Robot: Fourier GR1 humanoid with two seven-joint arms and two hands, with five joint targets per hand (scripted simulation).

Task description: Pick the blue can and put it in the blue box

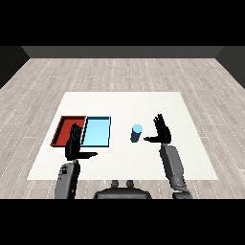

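A blue can (136,133) stands upright on the white table, right of the light blue tray (96,131). My right hand (162,130) is just right of the can, open, fingers straight up and thumb reaching toward the can without touching it. My left hand (74,144) is open too, held over the near edge where the red tray (66,129) and the blue tray meet, thumb pointing right. Both trays hold nothing.
The white table (124,105) stretches beyond the trays and the can. Grey plank floor surrounds it.
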